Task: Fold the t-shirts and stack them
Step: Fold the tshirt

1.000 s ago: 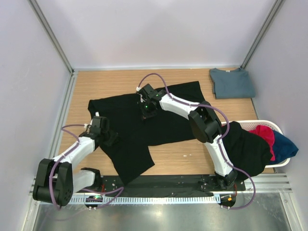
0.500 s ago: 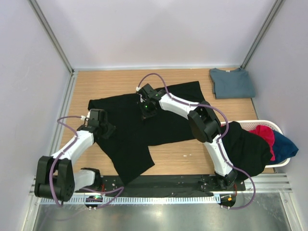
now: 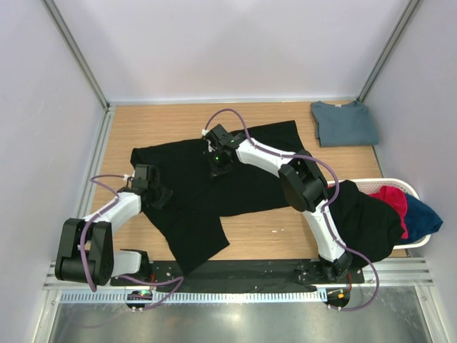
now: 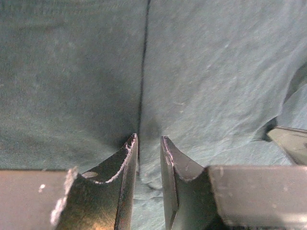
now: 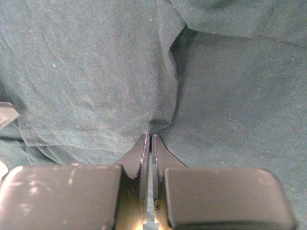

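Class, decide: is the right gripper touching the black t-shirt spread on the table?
Touching. The right wrist view shows the right gripper closed, its tips pinching a fold of the black t-shirt.

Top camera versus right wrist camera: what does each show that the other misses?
Top only: the folded slate-blue t-shirt at the far right and the basket of shirts. Right wrist only: the right gripper shut on a cloth fold. Both: the left gripper and the black t-shirt spread on the table.

Table [image 3: 164, 125]: black t-shirt [image 3: 193, 214], blue t-shirt [image 3: 344, 123], basket [image 3: 389, 183]
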Available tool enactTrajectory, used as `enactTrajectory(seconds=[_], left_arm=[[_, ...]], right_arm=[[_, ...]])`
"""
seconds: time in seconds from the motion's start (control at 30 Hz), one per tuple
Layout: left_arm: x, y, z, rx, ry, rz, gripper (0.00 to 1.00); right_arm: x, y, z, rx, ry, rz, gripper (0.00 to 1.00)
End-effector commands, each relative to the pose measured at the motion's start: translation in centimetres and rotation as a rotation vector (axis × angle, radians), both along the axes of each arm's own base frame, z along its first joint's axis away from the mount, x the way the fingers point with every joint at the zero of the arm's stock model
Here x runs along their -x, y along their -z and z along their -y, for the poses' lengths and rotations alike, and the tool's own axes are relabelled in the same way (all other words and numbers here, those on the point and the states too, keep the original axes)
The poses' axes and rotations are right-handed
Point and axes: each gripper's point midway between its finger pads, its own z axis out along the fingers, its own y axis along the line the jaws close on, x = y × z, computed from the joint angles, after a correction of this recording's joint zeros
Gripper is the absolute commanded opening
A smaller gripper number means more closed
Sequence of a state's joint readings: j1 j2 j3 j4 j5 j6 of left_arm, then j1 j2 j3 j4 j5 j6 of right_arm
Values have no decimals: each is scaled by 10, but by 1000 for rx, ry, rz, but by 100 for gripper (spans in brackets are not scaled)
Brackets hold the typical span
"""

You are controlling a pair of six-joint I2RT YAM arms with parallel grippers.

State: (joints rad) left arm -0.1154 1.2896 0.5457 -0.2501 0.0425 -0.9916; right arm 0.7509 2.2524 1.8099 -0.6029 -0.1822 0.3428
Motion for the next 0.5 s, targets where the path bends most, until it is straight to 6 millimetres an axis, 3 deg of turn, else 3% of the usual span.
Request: enactTrajectory(seconds=[0.0,0.2,0.37,0.47], left_arm=[[-3,-1,6,39,8,27,27],[1,1,6,41,7,25,23],[-2,-2,6,38,16,39,2],[-4,-6,7,39,22,53,0]], right_arm=[[-7,-12,-9,-24,-1,34,2],[-6,-9,-8,-17,7,25,1],[-8,-12,-6,-14,22,35,1],[-9,-15,-7,-23,25,49,1]])
